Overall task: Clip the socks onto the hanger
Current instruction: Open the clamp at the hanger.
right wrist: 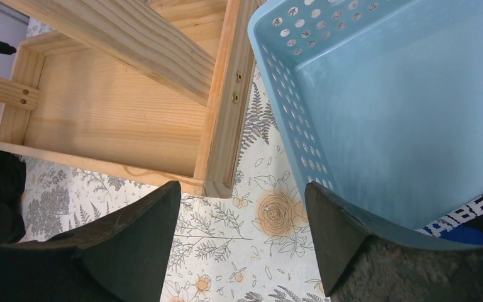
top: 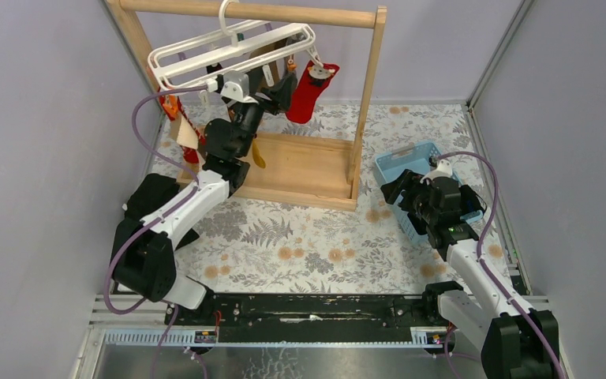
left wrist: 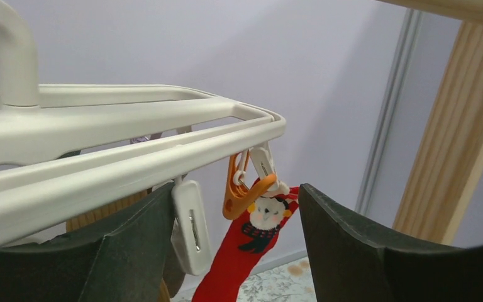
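The white hanger (top: pixel 229 47) hangs by its hook from the wooden rack's rail. A red sock (top: pixel 308 91) with a snowman patch dangles from its right corner, held by a white clip (left wrist: pixel 239 192). More socks hang at the left: an orange-red one (top: pixel 172 106), a beige one (top: pixel 185 134) and a mustard one (top: pixel 259 154). My left gripper (top: pixel 274 96) is raised under the hanger bars (left wrist: pixel 132 138). It is open (left wrist: pixel 236 251), and a white clip (left wrist: pixel 188 226) dangles against its left finger. My right gripper (right wrist: pixel 242 239) is open and empty over the tablecloth. A black sock (right wrist: pixel 471 220) with blue and white print lies in the basket.
The wooden rack (top: pixel 367 95) has a flat tray base (right wrist: pixel 113 107) on the floral tablecloth. The light blue perforated basket (top: pixel 410 162) stands at the right, under my right wrist. Grey walls close in on both sides and the back.
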Action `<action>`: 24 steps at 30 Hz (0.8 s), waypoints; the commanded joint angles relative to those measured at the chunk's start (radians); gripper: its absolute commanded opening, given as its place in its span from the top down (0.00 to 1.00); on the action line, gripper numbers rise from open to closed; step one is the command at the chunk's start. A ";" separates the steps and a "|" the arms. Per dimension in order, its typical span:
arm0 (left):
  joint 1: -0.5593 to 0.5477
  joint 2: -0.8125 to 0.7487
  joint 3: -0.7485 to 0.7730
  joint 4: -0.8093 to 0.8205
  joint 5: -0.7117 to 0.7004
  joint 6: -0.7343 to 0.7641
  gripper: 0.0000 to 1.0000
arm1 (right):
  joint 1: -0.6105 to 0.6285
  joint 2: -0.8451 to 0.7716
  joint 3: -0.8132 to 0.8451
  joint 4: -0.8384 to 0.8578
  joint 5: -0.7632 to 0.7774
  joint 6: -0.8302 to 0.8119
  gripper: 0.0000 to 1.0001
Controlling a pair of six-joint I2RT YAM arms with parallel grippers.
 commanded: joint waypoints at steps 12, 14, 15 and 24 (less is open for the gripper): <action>0.024 0.043 0.036 0.011 0.025 -0.009 0.46 | -0.015 0.023 0.001 0.069 -0.040 0.010 0.22; 0.025 0.042 0.035 0.012 0.024 -0.020 0.62 | -0.015 0.024 0.003 0.071 -0.045 0.013 0.22; 0.024 0.040 0.033 0.012 0.024 -0.027 0.69 | -0.015 0.024 0.005 0.070 -0.053 0.012 0.22; 0.026 -0.035 0.010 -0.030 0.032 -0.082 0.95 | -0.010 0.009 0.107 0.104 -0.279 0.014 0.30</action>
